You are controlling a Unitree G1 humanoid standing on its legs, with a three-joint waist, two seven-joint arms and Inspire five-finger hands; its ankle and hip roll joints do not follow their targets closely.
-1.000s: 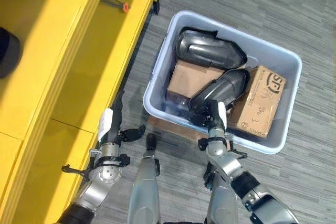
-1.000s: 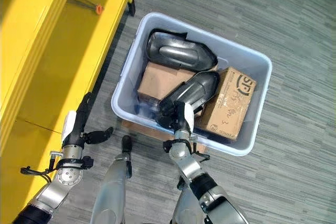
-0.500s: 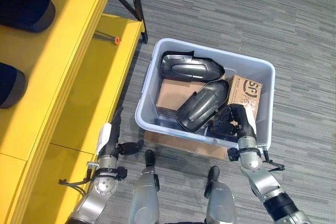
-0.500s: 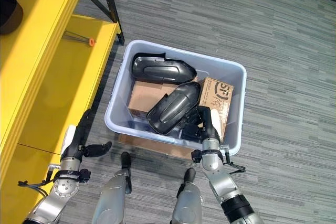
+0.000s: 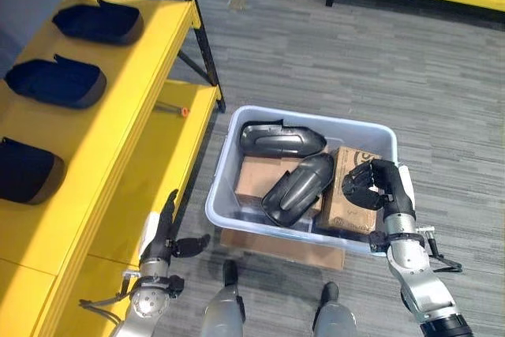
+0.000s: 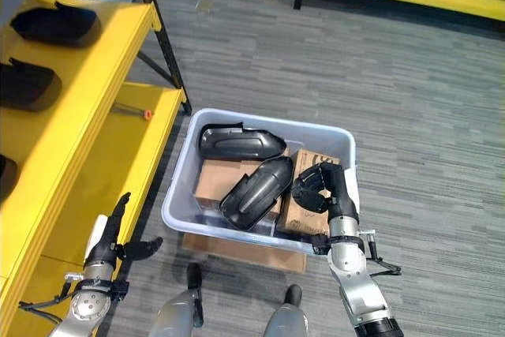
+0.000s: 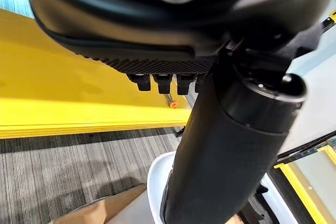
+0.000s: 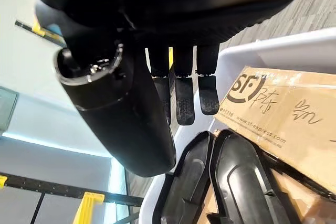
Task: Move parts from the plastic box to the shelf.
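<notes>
The yellow shelf [image 5: 102,155] beside the plastic box [image 5: 304,124] already carries dark parts [image 5: 55,82]. Two black parts [image 5: 297,188] lie in the box on cardboard boxes [image 5: 355,195]. The right hand [image 5: 377,187], loosely curled and empty, hovers over them; next it must grasp one. The left hand [image 5: 162,234] hangs relaxed beside the shelf.

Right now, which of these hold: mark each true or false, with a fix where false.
1. Two black parts lie in the plastic box: true; one black part at the far side, another nearer the middle.
2. The right robot hand holds a black part: false; it is over the cardboard box, fingers curled, holding nothing.
3. The left robot hand is inside the plastic box: false; it is beside the yellow shelf, open.
4. Dark parts already sit on the shelf's upper level: true, three.
5. The plastic box is empty of cardboard: false; two cardboard boxes lie in it.
</notes>
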